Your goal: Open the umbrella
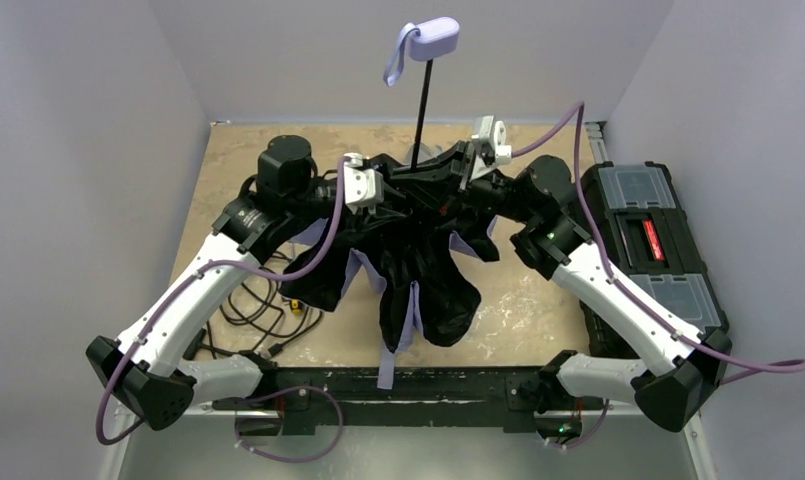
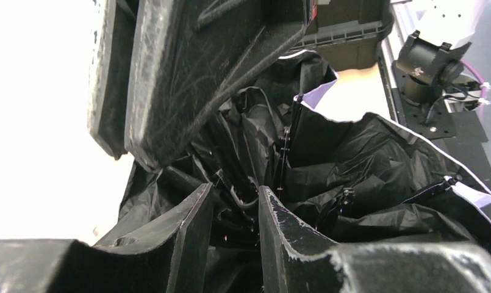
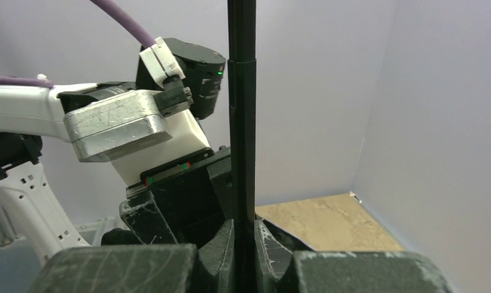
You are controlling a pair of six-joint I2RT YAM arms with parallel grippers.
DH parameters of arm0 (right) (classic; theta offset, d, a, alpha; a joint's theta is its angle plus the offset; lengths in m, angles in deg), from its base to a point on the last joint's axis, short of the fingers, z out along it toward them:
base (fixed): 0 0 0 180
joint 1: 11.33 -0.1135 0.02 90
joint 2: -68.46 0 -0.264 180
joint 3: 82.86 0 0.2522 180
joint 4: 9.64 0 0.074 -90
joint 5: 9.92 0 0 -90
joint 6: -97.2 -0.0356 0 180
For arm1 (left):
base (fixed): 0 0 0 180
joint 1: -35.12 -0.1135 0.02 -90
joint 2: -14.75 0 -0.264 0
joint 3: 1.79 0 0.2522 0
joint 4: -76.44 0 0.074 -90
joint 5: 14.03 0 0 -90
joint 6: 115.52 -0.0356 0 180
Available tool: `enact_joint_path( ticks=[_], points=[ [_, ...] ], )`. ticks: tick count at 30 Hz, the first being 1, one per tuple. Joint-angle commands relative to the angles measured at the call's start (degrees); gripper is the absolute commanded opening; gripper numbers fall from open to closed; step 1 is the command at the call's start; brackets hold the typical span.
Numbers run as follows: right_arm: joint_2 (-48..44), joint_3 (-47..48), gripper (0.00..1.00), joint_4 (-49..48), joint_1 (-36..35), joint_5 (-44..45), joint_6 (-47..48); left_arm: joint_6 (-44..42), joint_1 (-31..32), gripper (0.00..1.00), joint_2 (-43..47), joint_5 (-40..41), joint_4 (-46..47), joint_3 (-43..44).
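From above, the umbrella [image 1: 418,260] sits in the middle of the table [image 1: 538,320] with its thin black shaft [image 1: 422,100] standing upright. The small lavender handle [image 1: 438,38] is at the top, with a strap dangling from it. The canopy [image 1: 423,295] droops around the foot of the shaft in limp black folds, with lavender showing only along the edges. The left gripper [image 1: 393,190] and the right gripper [image 1: 458,165] meet at the base of the shaft from either side. A black toolbox [image 1: 643,240] lies at the right side, and a coil of black cable [image 1: 263,305] lies near the left arm. In the left wrist view, the left gripper's fingers [image 2: 197,226] are pushed down among the black folds and thin ribs. They stand a narrow gap apart with a bit of wire between them (whether they actually pinch anything, I cannot tell). In the right wrist view, the right gripper [image 3: 243,247] is clenched tight on the shaft, which rises straight up from between its fingers. The left gripper's white body sits just behind the shaft, against the pale wall.
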Motion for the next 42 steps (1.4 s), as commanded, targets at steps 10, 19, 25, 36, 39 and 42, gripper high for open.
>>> enact_joint_path(
  ticks=[10,19,25,36,39,42],
  points=[
    [-2.6,0.5,0.00,-9.0,-0.3,-2.4,0.3,-3.8,1.1,0.18,-2.2,-4.3,-2.1,0.8],
    [-2.2,5.4,0.00,-9.8,-0.3,-0.5,-2.1,-12.6,-1.6,0.19,-4.4,-2.4,-6.7,-4.7],
    [-2.0,6.8,0.00,-10.9,-0.3,0.3,-4.3,-13.0,-4.1,0.22,-8.0,-1.3,-7.4,-6.0],
    [-2.1,6.3,0.00,-10.9,-0.2,1.0,-3.7,-15.4,-5.9,0.31,-10.2,0.7,-9.6,-6.7],
    [-2.4,6.1,0.00,-8.7,0.3,1.5,-1.5,-17.4,-6.7,0.65,-9.2,2.3,-12.5,-6.8],
    [-3.2,5.2,0.00,-7.6,1.7,1.1,-0.7,-18.4,-8.9,0.97,-7.0,2.8,-13.7,-9.2]
  ],
)
